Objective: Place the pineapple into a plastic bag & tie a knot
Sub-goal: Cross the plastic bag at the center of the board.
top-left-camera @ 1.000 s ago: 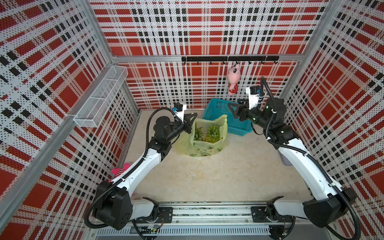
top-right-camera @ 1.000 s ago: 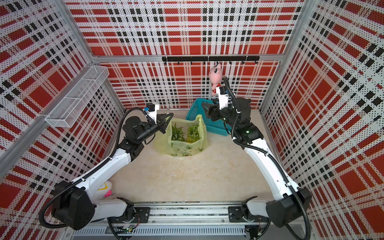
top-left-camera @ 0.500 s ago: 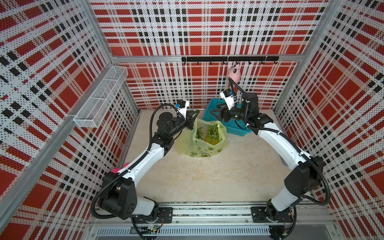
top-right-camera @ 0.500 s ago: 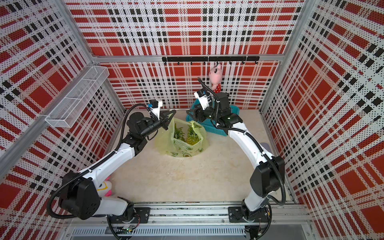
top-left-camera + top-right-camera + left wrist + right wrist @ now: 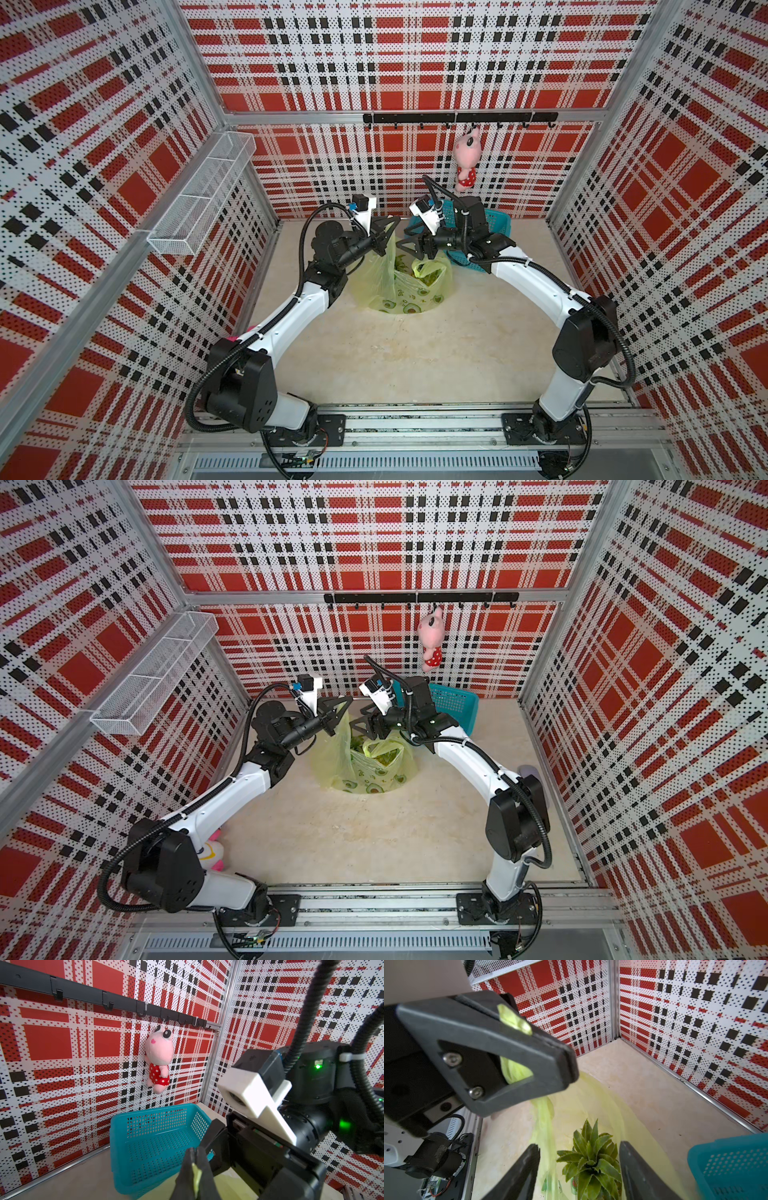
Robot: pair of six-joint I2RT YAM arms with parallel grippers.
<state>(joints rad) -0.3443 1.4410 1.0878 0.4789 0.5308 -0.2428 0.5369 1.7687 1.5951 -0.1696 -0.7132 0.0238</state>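
— Right gripper [image 5: 405, 246] has swung over from the teal mesh plastic basket [image 5: 494, 220]. Holding anything?
— Nothing. Its jaws are spread above the thin yellow-green avocado-print plastic bag [image 5: 374, 286], which sits on the beige table [image 5: 415, 353].
— Contents?
— Two spiky green pineapples [image 5: 591, 1159] in the bag. The left gripper [image 5: 195, 1159] stays clamped on one yellow-green handle strip [image 5: 543, 1113].
— Count?
— One bag, one basket, two grippers.
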